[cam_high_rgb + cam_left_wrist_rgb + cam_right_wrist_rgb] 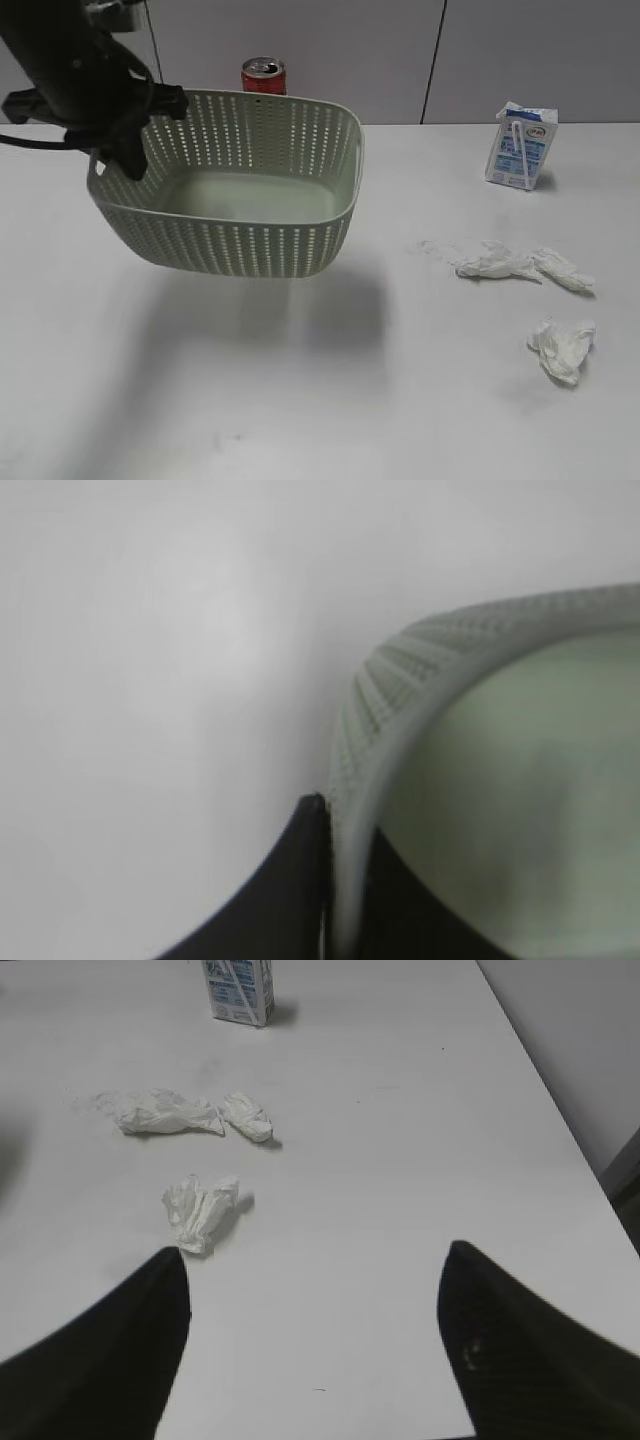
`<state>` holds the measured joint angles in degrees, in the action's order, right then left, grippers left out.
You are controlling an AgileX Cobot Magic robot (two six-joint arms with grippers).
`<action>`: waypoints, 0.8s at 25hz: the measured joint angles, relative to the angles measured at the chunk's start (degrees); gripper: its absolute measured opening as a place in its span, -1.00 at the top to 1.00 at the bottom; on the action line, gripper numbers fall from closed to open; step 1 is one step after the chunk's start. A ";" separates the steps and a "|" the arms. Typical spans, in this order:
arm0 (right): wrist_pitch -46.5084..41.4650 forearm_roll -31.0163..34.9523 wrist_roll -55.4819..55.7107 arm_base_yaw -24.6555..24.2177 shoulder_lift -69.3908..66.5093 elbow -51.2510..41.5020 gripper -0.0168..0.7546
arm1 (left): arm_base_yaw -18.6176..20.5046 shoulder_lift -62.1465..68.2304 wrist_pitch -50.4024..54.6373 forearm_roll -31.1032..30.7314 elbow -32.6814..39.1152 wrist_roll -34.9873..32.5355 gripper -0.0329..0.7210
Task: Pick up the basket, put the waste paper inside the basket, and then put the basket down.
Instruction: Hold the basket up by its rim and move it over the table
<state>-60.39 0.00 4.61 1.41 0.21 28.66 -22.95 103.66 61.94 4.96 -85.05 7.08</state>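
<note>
Sage-green basket point(250, 190) aloft, far left, tilted, clear of the surface point(300, 400) | left gripper point(335, 900) clamped on its left rim | basket empty, pickup done | waste paper point(520, 265) wads lie right, near the carton point(522, 146) | right gripper point(315, 1310) spread wide, empty, hovering | loading, set-down pending

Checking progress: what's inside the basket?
The basket looks empty, its bare floor showing; the near wall hides a strip. Waste paper lies on the table.
</note>
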 joint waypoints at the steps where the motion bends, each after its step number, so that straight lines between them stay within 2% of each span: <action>1: 0.00 0.00 0.00 0.00 0.00 0.00 -0.55 | 0.00 -1.72 -0.58 0.62 2.33 0.00 0.91; 5: 0.11 1.53 0.00 0.00 -0.52 0.00 -0.55 | 0.00 -7.83 -4.60 1.37 11.08 0.00 0.91; 8: 0.28 6.28 0.00 0.00 -6.75 0.13 -0.55 | 0.00 -9.40 -5.41 1.27 13.33 0.00 0.91; 12: 2.73 11.87 -0.92 0.00 -25.00 0.43 -0.55 | 0.00 -9.49 -6.99 1.21 13.69 0.00 0.91; 20: 9.33 12.30 -1.17 0.00 -64.38 6.92 -0.55 | 0.00 -9.55 -7.89 1.15 13.69 0.00 0.91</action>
<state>-51.06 12.30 3.44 1.41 -64.17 35.58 -22.95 94.11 54.05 6.10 -71.36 7.08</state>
